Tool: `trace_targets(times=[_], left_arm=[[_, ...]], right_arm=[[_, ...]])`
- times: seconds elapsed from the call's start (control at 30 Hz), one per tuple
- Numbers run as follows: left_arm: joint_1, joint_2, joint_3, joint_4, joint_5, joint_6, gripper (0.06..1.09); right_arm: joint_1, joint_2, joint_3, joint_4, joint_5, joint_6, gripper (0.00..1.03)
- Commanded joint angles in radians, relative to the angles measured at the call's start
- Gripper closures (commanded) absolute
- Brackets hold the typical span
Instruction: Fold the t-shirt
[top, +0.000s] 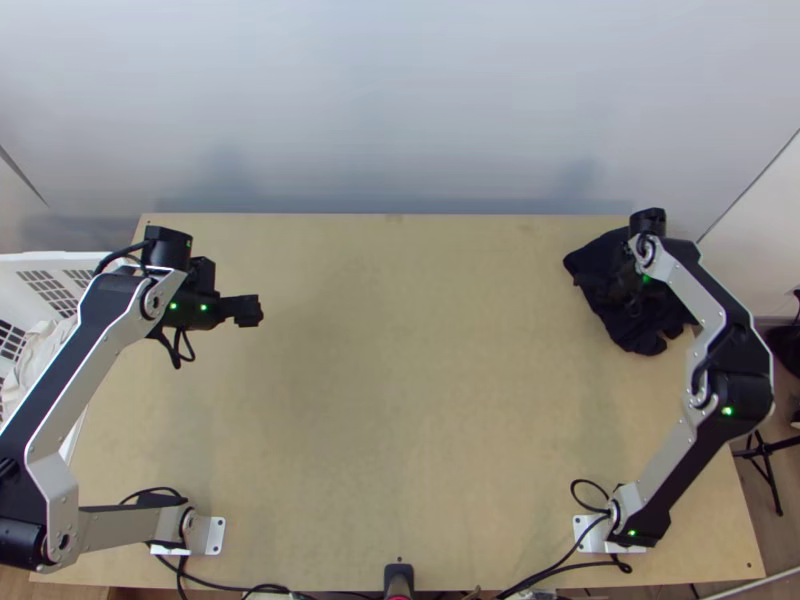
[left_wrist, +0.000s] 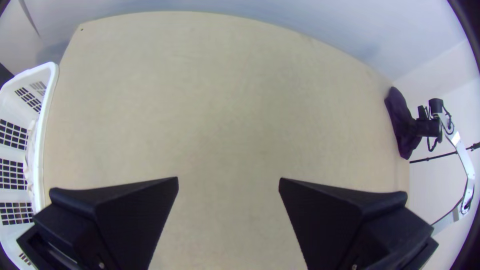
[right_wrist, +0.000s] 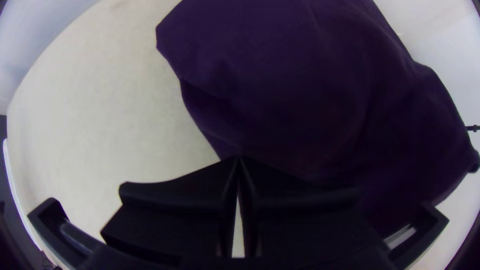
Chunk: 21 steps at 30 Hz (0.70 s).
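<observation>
Beyond the table (top: 400, 400), pale wall (top: 400, 120).

From my station I see a white basket (left_wrist: 51, 77) beside the worktop's (top: 400, 350) left edge, pale cloth (top: 36, 350) inside. A pale wall (top: 400, 110) rises behind the far edge; beyond the right, a black stand (top: 762, 449).

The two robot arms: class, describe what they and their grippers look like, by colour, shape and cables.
The left arm and right arm have flat silver-grey links, black joints, small green lights, white base plates and looping black cables. The left gripper and right gripper each have two wide black fingers, tapering towards the tips.
</observation>
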Motion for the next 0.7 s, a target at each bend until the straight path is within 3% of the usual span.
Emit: trace_targets(times=[0.0, 0.43, 0.67], left_arm=[[0.031, -0.024, -0.033, 0.013, 0.0, 0.01, 0.11], [0.029, -0.012, -0.05, 0.051, 0.002, 0.01, 0.11], [0.042, -0.006, -0.046, 0.054, 0.0, 0.022, 0.11]], right_arm=[[0.007, 0.13, 0.072, 0.085, 0.037, 0.008, 1.0], [0.012, 0.297, 0.4, 0.102, 0.058, 0.038, 1.0], [-0.002, 0.342, 0.499, 0.098, 0.06, -0.02, 1.0]])
